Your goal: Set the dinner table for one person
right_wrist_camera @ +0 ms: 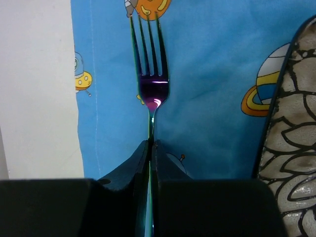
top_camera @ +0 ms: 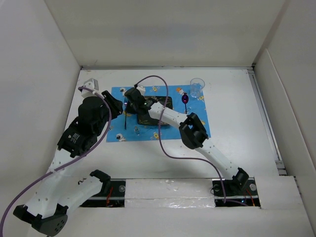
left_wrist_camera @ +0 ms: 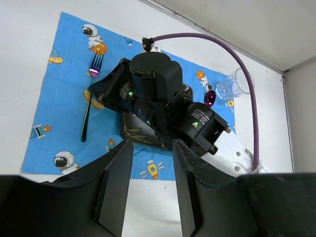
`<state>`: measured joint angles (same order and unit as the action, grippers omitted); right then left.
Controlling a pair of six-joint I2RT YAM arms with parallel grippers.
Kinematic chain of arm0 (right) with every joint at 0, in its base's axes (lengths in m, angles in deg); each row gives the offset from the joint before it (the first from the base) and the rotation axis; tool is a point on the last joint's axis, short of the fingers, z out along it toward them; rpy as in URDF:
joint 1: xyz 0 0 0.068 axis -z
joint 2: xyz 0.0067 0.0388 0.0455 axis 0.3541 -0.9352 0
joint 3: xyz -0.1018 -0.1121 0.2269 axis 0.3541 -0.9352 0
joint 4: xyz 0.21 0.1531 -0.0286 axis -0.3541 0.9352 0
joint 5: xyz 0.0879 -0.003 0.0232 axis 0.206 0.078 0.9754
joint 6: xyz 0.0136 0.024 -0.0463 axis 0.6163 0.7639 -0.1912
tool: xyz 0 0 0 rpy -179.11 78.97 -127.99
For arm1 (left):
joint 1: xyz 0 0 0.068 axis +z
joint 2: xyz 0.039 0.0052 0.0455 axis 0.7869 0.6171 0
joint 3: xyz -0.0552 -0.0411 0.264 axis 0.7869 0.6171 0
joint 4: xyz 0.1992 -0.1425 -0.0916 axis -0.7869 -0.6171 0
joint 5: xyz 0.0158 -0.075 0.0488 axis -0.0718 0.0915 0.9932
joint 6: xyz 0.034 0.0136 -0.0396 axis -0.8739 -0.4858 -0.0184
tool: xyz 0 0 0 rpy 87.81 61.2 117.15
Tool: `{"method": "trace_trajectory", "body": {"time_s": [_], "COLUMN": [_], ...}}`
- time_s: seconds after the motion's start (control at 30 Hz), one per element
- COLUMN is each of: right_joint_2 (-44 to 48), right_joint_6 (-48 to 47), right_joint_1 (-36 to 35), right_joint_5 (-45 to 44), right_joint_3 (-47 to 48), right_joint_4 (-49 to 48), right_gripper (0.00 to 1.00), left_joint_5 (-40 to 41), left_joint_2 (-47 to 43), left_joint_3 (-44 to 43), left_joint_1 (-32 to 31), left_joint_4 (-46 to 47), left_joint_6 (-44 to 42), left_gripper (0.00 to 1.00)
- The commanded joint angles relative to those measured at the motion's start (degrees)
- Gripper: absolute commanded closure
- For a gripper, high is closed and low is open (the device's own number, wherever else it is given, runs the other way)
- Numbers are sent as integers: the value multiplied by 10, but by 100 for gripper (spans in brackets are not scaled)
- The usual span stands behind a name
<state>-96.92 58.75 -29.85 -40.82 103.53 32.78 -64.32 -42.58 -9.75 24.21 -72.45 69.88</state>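
The white dinner table point(top_camera: 232, 133) carries a blue space-print placemat point(top_camera: 197, 123). On the mat are a dark patterned plate point(top_camera: 165, 104), a purple spoon point(top_camera: 185, 98) to its right and a fork point(top_camera: 126, 114) to its left. My right gripper point(right_wrist_camera: 152, 148) is shut on the fork's handle point(right_wrist_camera: 150, 84), tines pointing away, low over the mat point(right_wrist_camera: 212, 74) with the plate's rim point(right_wrist_camera: 291, 143) at the right. In the top view the right gripper point(top_camera: 130, 99) reaches over the plate. My left gripper point(left_wrist_camera: 148, 187) is open and empty, at the mat's left edge point(top_camera: 117, 106), looking at the fork point(left_wrist_camera: 89, 106).
A clear cup point(top_camera: 197, 88) stands at the mat's far right corner and also shows in the left wrist view point(left_wrist_camera: 234, 84). The small grey-white camera on my left wrist is at the far left. White walls enclose the table. The right arm's purple cable point(top_camera: 163, 89) arcs over the plate.
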Motion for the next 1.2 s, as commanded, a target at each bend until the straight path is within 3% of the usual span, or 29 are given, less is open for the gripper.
{"method": "trace_trajectory", "body": {"time_s": [0.0,0.07,0.2,0.37,0.5,0.57,0.6,0.7,0.87,0.93,0.97,1.13,1.17], "right_joint_2": [50,50,47,78,146,195,214,290,465,586,719,955,984], "right_joint_6": [-12,-16,-18,-30,-62,-96,-106,-136,-194,-213,-240,-246,-243], "right_joint_1": [1,1,1,1,7,7,12,19,45,64,89,155,197], "right_joint_5": [-18,-17,-6,-6,-3,-4,-8,-5,-11,-12,-18,-83,-97], "right_joint_3": [-25,-29,-27,-35,-54,-65,-75,-103,-279,-348,-469,-574,-591], "right_joint_4": [-23,-21,-15,-17,-41,-47,-43,-30,-25,-28,-27,8,27], "right_gripper": [92,89,69,52,29,28,0,0,0,0,0,0,0], "left_joint_5": [-3,-5,-5,-2,48,96,107,119,96,94,102,112,115], "left_joint_2": [1,-1,0,1,15,30,33,51,102,110,109,90,88], "left_joint_3": [4,7,4,-2,-43,-69,-92,-127,-183,-206,-220,-227,-226], "left_joint_1": [-3,-3,-3,-3,-3,-3,-3,-3,-3,-3,-3,-3,-3], "left_joint_4": [30,33,34,35,23,13,15,29,34,30,28,25,21], "left_joint_6": [-5,-2,-4,-8,-41,-61,-71,-92,-117,-123,-122,-102,-98], "left_gripper": [65,65,65,64,54,49,45,38,27,25,24,20,19]}}
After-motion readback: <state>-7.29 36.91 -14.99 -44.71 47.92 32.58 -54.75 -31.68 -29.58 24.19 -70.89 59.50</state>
